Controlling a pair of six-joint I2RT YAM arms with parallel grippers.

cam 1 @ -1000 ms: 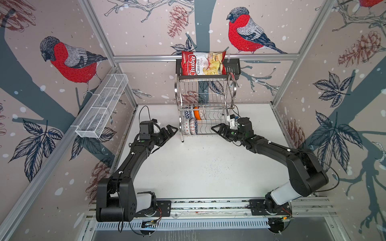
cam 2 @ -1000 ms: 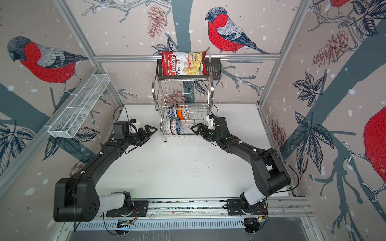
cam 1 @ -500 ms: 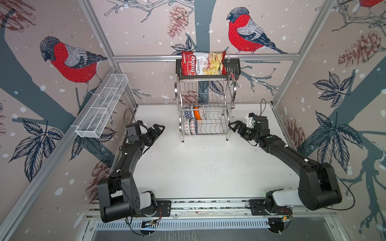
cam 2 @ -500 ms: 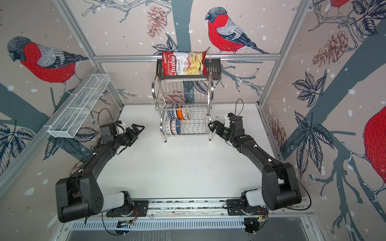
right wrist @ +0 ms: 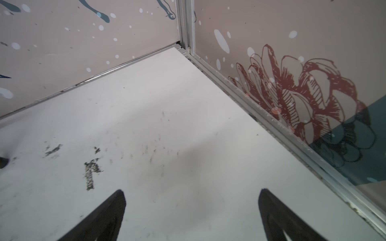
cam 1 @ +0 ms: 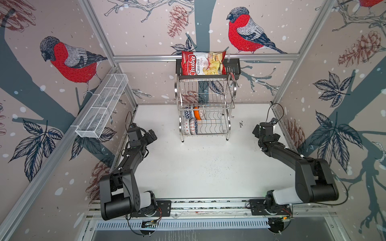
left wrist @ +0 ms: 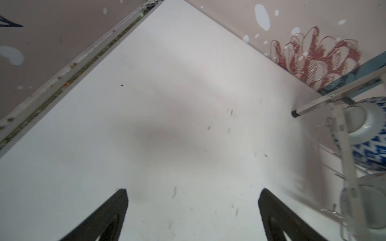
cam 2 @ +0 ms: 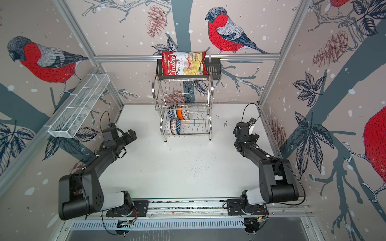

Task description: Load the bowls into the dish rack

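Note:
The steel wire dish rack (cam 1: pixel 227 108) (cam 2: pixel 210 108) stands at the back middle of the white table. Several bowls stand on edge low in its left part: a plain orange one (cam 1: pixel 197 114) (cam 2: pixel 179 113) between patterned ones, and patterned ones (cam 1: pixel 190 126) (cam 2: pixel 172 126) in front. The left wrist view shows a blue-and-white bowl (left wrist: pixel 368 151) behind the rack's frame (left wrist: pixel 346 158). My left gripper (cam 1: pixel 153 135) (cam 2: pixel 132 134) (left wrist: pixel 193 194) hangs open and empty, left of the rack. My right gripper (cam 1: pixel 263 129) (cam 2: pixel 243 129) (right wrist: pixel 192 194) is open and empty near the right wall.
A Chuba chips bag (cam 1: pixel 202 63) lies in a black shelf (cam 1: pixel 232 68) above the rack. A long white mesh basket (cam 1: pixel 102 108) hangs on the left wall. Dark scuffs mark the table (cam 1: pixel 240 124) (right wrist: pixel 90 173). Wall rails edge the table (right wrist: pixel 292 137).
Both arms have drawn back from the rack's front, the left one toward the left wall and the right one toward the right wall. Both grippers stayed open and empty.

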